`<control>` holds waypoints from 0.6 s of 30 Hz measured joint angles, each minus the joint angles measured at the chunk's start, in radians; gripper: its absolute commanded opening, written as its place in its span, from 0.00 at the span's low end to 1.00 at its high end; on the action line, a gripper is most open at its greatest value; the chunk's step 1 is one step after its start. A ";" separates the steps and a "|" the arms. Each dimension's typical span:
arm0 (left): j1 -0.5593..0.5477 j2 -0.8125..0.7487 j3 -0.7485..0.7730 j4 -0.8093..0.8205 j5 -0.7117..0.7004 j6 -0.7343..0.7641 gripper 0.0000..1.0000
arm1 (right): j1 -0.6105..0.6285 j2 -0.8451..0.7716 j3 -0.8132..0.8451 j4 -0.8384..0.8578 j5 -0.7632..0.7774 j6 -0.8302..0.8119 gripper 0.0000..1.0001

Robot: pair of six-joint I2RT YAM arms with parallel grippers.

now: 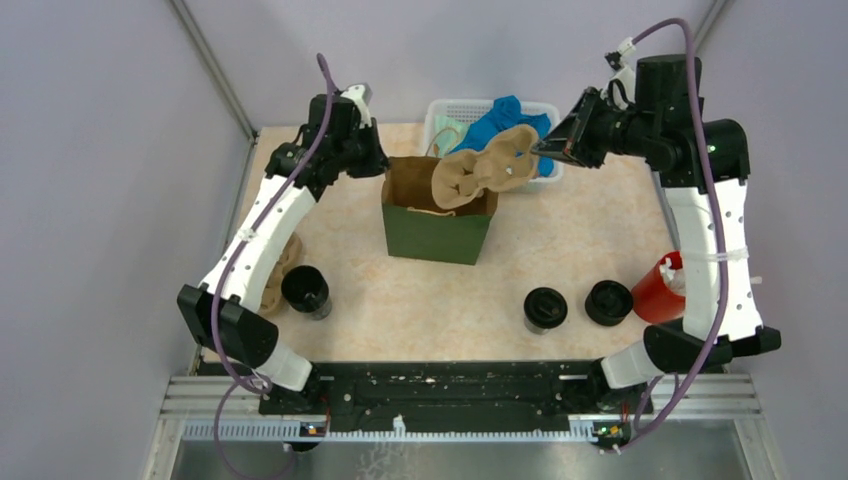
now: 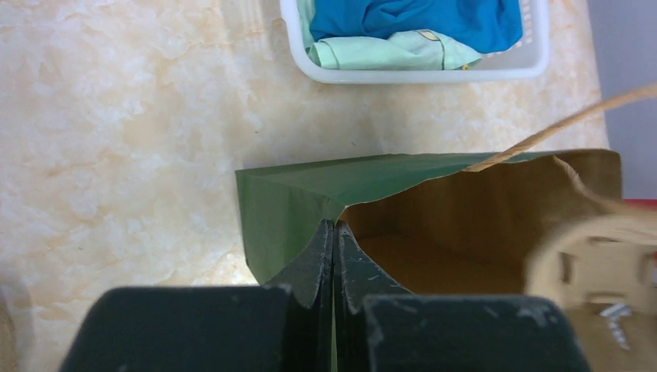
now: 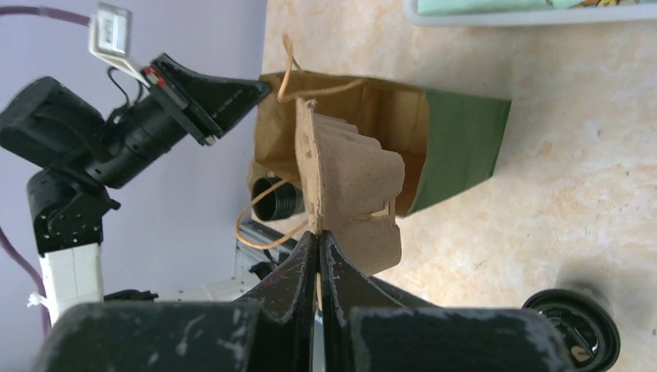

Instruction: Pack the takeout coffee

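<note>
Top external | cups point(image 1: 545, 309) far off | left fingers point(image 2: 314, 263) pinch bag point(image 2: 294, 201) | right fingers point(image 3: 298, 271) pinch tray point(image 3: 349, 186)

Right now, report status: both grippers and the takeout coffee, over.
Left gripper shut on green bag rim. Right gripper shut on cup tray, held over bag mouth. Three coffee cups outside the bag.

black cups point(image 1: 545, 310) 3 | red cup point(image 1: 655, 290) 1 | green bag point(image 1: 435, 235) 1 | basket point(image 1: 437, 115) 1
</note>
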 measured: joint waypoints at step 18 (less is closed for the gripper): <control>-0.014 -0.149 -0.219 0.133 0.031 -0.153 0.00 | 0.148 -0.079 -0.219 0.113 0.146 0.034 0.00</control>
